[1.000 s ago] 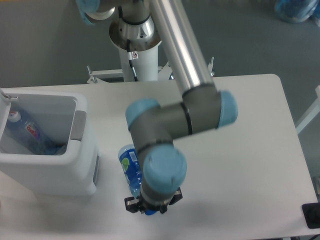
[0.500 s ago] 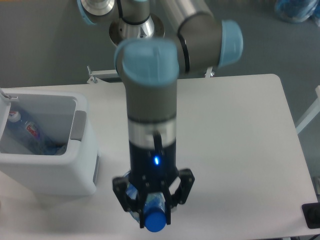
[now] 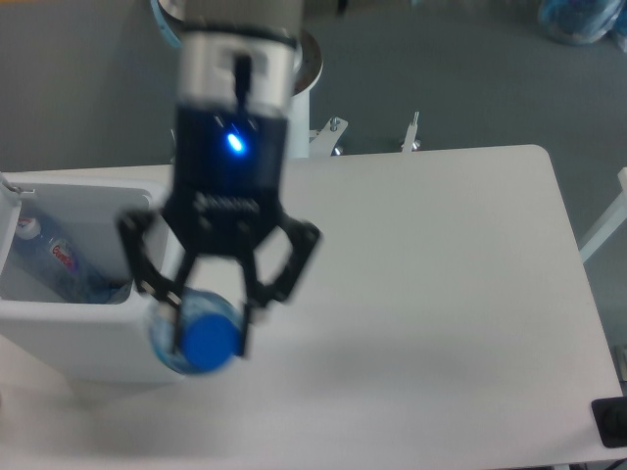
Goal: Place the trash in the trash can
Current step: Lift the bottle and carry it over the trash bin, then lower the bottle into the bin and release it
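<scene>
The bottle (image 3: 201, 338), blue cap toward the camera, is clamped between the fingers of the gripper (image 3: 209, 328) and held in the air over the near right corner of the trash can (image 3: 88, 343). Another bottle (image 3: 51, 253), red-and-white labelled, is seen inside the can. Motion blur noted.

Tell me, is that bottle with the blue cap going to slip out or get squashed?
Probably not slipping: the gripper has its jaws closed around the bottle just below its cap, carrying it cap-first toward the camera. It looks like thin clear plastic, so likely light and a bit squashy. Being round, it would probably roll if dropped on the table.
</scene>
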